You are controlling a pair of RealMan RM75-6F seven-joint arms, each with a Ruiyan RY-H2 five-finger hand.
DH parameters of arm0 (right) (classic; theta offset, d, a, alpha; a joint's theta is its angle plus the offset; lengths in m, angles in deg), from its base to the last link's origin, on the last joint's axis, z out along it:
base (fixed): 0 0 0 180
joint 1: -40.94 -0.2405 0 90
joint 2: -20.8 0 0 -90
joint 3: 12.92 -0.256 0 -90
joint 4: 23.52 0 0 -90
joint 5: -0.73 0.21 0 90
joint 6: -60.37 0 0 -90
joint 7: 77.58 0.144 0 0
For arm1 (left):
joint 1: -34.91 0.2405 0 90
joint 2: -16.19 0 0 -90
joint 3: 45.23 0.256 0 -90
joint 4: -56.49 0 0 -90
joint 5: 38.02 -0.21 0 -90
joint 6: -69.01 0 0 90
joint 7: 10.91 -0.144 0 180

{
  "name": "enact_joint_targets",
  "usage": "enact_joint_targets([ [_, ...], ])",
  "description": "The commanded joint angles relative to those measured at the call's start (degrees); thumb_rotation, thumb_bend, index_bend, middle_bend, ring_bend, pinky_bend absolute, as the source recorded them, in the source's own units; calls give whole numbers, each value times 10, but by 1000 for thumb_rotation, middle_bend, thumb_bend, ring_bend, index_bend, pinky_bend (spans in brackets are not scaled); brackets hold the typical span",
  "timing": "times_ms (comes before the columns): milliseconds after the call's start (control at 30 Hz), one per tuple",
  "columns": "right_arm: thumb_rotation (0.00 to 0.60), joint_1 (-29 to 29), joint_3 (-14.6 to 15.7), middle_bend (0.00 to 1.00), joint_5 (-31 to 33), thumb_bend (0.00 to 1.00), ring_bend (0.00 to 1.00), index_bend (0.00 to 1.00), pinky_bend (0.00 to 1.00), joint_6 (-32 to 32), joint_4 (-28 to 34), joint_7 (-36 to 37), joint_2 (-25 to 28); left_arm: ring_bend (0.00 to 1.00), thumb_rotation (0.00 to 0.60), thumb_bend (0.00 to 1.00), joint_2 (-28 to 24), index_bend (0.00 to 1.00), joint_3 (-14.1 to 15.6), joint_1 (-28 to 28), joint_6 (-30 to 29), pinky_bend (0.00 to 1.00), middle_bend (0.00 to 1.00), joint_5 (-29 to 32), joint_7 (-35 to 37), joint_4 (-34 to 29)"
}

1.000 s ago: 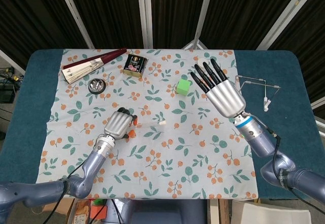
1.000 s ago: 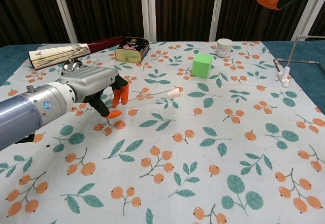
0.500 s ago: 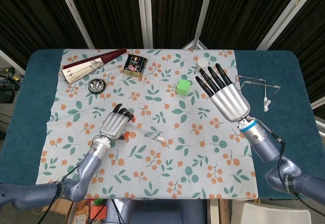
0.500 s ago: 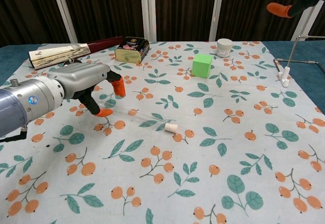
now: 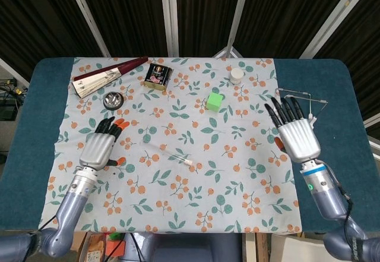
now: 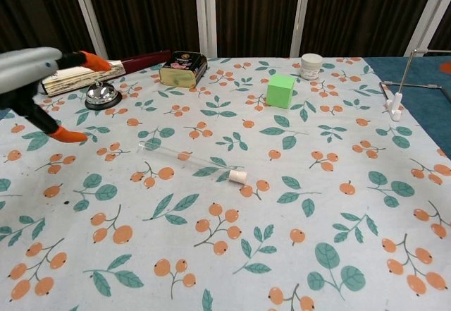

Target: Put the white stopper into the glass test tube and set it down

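Note:
The glass test tube [image 5: 171, 153] [image 6: 187, 159] lies flat on the flowered cloth near the middle, with the white stopper [image 5: 190, 163] [image 6: 238, 176] in its right end. No hand touches it. My left hand [image 5: 101, 145] [image 6: 32, 78] hovers open to the left of the tube, fingers spread, orange tips showing. At the right side of the table my right hand [image 5: 295, 132] is open too, fingers spread, well away from the tube; the chest view shows only an orange fingertip [image 6: 445, 66] at its right edge.
A green cube [image 5: 214, 101] [image 6: 280, 90], a dark tin [image 5: 157, 75] [image 6: 182, 68], a folded fan [image 5: 107, 76] [image 6: 99, 72], a metal bell [image 5: 112, 100] [image 6: 102, 94] and a small white jar [image 5: 237, 75] [image 6: 311, 65] stand behind. A wire stand [image 5: 300, 104] [image 6: 405, 78] is at the right.
The left hand has let go of the stoppered tube, which now lies on the cloth, and pulled back to the left. The right hand has drawn back to the right and lower.

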Motion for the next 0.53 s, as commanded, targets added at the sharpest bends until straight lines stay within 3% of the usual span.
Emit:
enact_joint_targets([
  [33, 600, 49, 15, 0, 35, 324, 0, 0, 0, -18, 43, 47, 34, 2, 600, 178, -53, 111, 40, 54, -55, 0, 61, -56, 41, -49],
  [267, 600, 142, 41, 0, 53, 323, 0, 0, 0, -84, 87, 138, 80, 2, 600, 177, -128, 102, 113, 144, -149, 0, 55, -163, 107, -57],
  [400, 600, 197, 75, 0, 22, 323, 0, 0, 0, -125, 91, 177, 96, 2, 600, 177, -158, 96, 149, 194, -204, 0, 51, -217, 150, -33],
  [533, 600, 237, 95, 0, -28, 323, 0, 0, 0, -173, 60, 209, 90, 2, 600, 177, -165, 87, 165, 235, -256, 0, 46, -258, 187, 6],
])
